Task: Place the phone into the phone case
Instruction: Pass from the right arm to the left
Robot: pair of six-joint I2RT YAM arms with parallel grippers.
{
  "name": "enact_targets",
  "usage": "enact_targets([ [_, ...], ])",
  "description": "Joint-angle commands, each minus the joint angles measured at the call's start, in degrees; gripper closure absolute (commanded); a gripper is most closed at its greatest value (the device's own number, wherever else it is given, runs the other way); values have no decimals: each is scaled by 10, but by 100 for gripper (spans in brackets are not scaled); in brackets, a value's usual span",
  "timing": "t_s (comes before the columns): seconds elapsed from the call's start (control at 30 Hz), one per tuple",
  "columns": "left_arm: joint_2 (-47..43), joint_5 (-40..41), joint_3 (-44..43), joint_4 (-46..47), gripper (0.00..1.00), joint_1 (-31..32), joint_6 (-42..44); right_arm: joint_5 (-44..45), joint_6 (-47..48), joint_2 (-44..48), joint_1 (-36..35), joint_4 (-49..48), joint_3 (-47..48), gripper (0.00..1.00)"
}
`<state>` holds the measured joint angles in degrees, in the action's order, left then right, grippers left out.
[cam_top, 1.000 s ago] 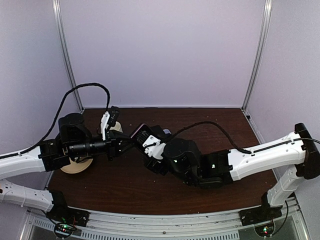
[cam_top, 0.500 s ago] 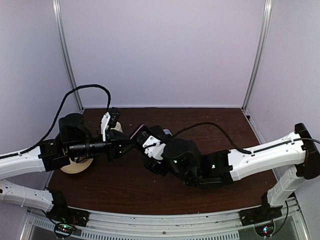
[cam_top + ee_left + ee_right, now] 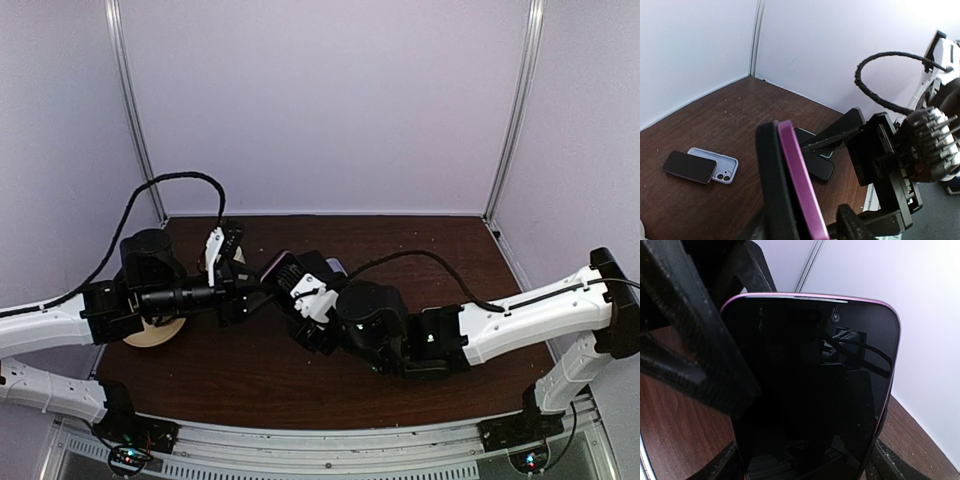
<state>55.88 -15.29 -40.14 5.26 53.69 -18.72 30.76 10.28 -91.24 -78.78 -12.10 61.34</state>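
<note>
Above table (image 3: 430,235), phone (image 3: 810,390) with purple edge (image 3: 802,180)

From above, the phone (image 3: 274,262) was mostly hidden behind the left claw (image 3: 252,292) and the right claw (image 3: 290,275). The right wrist picture cut off its bottom end. The left claw's fingers (image 3: 857,227) looked dark and blurry, so whether they touched the phone was unclear.

Top external: high above the near edge of the table (image 3: 250,370), facing the back wall (image 3: 320,100). Wrist cameras: close range, both sharing the purple-edged phone (image 3: 799,190) (image 3: 810,390).
</note>
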Motion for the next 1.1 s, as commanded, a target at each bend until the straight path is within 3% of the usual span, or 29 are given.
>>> enact_targets([
  [0.0,10,-2,6,55,47,12,10,2,-16,30,-6,-51,-1,84],
  [0.13,8,38,25,101,43,28,10,22,-35,36,-5,-58,-2,86],
  [0.4,23,94,67,229,47,57,12,12,-52,26,-5,-88,5,87],
  [0.53,25,107,78,244,62,60,14,1,-58,27,-5,-90,0,87],
  [0.67,25,110,77,247,83,61,21,-1,-59,28,-5,-83,-1,87],
  [0.87,28,107,74,238,100,61,25,-7,-58,32,-5,-70,-5,86],
  [0.93,27,107,73,233,100,61,28,-11,-56,33,-5,-61,-4,79],
  [1.07,22,112,65,197,100,61,52,-14,-61,45,-5,-4,-3,30],
])
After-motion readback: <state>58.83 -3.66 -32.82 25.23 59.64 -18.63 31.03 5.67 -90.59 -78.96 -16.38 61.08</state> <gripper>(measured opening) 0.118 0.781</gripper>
